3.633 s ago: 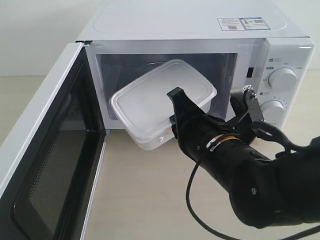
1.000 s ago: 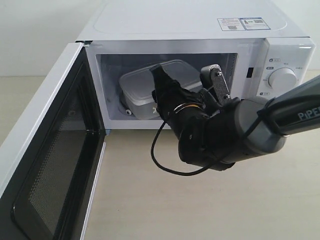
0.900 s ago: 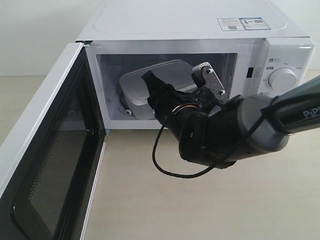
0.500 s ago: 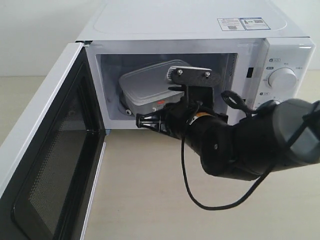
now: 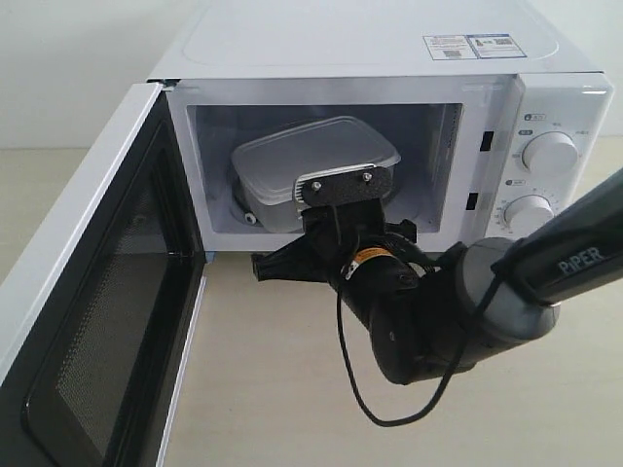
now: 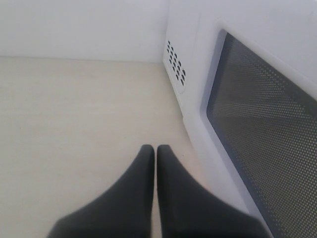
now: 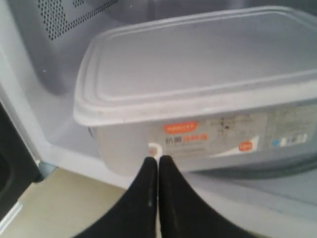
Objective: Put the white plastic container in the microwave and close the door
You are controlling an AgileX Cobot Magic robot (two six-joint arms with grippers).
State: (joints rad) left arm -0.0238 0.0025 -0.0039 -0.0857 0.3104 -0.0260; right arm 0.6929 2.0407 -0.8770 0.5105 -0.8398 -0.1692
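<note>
The white plastic container (image 5: pixel 311 161) sits inside the white microwave (image 5: pixel 370 39), lid on, its red-marked label (image 7: pixel 181 128) facing the opening. The door (image 5: pixel 97 311) stands wide open to the left. My right gripper (image 5: pixel 261 265) is shut and empty just outside the cavity's front sill. In the right wrist view its tips (image 7: pixel 157 158) point at the container (image 7: pixel 198 74), low at its front corner. My left gripper (image 6: pixel 151 148) is shut and empty over the table, beside the door's outer window (image 6: pixel 267 114). It is hidden in the exterior view.
Two round knobs (image 5: pixel 551 153) are on the microwave's right panel and stickers (image 5: pixel 474 46) on its top. My right arm's black cable (image 5: pixel 389 413) loops down to the beige table (image 5: pixel 253 389). Vent holes (image 6: pixel 176 62) show on the microwave's side.
My right gripper let go of the container inside the cavity, drew back out over the sill, turned and shut its jaws. The container stays on the turntable.
</note>
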